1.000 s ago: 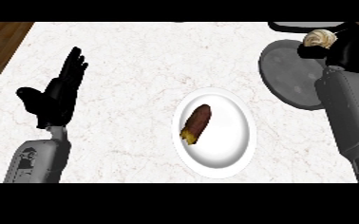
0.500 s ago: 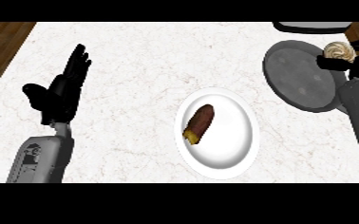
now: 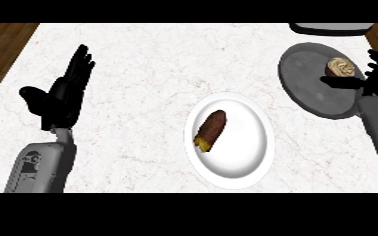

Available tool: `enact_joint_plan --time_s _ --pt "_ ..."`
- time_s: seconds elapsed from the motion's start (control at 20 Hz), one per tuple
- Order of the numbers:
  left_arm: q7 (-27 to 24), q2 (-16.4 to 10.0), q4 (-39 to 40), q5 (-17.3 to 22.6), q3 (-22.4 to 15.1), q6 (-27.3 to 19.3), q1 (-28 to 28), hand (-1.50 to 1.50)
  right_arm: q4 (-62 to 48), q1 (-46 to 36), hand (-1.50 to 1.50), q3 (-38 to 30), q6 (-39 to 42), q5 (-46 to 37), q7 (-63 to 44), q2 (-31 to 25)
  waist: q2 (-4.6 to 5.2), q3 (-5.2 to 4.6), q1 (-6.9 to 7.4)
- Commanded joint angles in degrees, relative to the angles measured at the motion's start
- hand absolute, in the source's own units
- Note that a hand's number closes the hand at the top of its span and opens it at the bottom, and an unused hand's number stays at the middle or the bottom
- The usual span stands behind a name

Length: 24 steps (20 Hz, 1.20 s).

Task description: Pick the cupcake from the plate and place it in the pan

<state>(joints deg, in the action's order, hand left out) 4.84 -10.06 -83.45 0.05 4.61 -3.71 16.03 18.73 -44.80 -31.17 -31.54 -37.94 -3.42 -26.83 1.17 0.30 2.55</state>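
Layout: plate (image 3: 251, 170) sits mid-counter (image 3: 162, 60), toward the near edge. One long food item (image 3: 211, 130) lies on it, left of the plate's centre, on a slant. Pan (image 3: 310, 80) is far right, apart from the plate. Cupcake (image 3: 340, 67) is in the pan, in its right half. Right hand (image 3: 351, 83) is at the right edge, over the pan, just near-side of the cupcake. Left hand (image 3: 63, 97) rests at the left, fingers up, well apart from the plate. Another vessel's rim (image 3: 328, 28) shows just behind the pan at the far edge.
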Motion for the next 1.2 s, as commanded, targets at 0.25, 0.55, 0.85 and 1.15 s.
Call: enact_joint_plan --time_s 0.25,0.55,0.85,1.15 --pt "0.96 0.21 -0.44 -1.01 -0.13 -0.94 -0.89 0.0 7.04 2.79 -1.5 -8.72 -9.1 11.44 18.67 5.54 -0.97 -0.16 -2.05" --pt "-0.56 -0.93 -1.62 0.56 1.84 0.54 -5.46 0.0 19.43 8.91 -1.5 -8.91 4.02 20.1 20.9 10.65 -1.86 -0.38 -3.88" --pt "-2.48 -0.75 -2.05 -0.8 1.85 -0.53 -7.3 0.0 39.53 21.89 -1.5 -4.08 10.58 22.06 19.22 18.77 -2.6 -0.55 -5.78" --pt "0.93 -1.53 -1.56 0.7 3.44 -0.55 -4.79 0.0 61.5 34.69 -1.5 1.91 13.66 21.03 12.16 26.15 -2.9 -0.67 -7.18"
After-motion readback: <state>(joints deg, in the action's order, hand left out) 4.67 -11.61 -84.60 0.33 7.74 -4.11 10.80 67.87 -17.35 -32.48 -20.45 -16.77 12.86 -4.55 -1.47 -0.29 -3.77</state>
